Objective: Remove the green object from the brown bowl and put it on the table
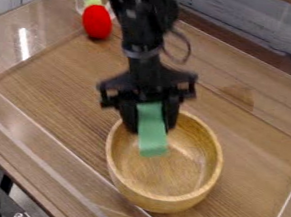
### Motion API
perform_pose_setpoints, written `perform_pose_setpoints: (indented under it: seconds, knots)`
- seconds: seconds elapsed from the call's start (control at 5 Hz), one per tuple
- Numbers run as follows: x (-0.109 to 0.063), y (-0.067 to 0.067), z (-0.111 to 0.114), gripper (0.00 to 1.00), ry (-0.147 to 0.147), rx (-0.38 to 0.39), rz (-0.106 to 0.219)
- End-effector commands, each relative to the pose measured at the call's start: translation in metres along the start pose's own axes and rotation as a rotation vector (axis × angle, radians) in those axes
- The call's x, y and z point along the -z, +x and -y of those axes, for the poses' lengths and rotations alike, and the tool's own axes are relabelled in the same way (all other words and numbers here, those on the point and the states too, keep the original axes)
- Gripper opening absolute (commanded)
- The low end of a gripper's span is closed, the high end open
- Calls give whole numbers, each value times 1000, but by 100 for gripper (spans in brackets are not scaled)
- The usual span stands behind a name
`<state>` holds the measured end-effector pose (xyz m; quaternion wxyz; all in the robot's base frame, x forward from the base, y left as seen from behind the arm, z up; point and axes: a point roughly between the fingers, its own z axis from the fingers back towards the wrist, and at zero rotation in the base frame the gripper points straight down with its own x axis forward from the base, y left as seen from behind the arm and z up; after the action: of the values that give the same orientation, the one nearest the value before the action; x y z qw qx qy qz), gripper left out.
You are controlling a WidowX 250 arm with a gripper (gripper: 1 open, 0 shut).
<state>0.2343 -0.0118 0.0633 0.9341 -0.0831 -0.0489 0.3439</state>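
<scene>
The green block [152, 132] is a thin, flat, light-green bar. It hangs on end, slightly tilted, its top end hidden, its lower end down inside the bowl [199, 195]; whether it touches the bottom cannot be told. The bowl is round, light-brown wood with a thick rim, upright on the wood-grain table [58, 79] near its front edge.
</scene>
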Motion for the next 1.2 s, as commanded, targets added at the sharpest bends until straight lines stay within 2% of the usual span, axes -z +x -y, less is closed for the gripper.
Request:
perform_pose_setpoints:
  seconds: [0.0, 0.2, 0.6, 1.0]
  knots:
    - [3, 9, 11, 0, -8, -26, 27]
    - [4, 5, 15, 0, -5, -84, 37]
    - [8, 7, 9, 0, -3, -100, 37]
    - [8, 1, 17, 0, 4, -196, 53]
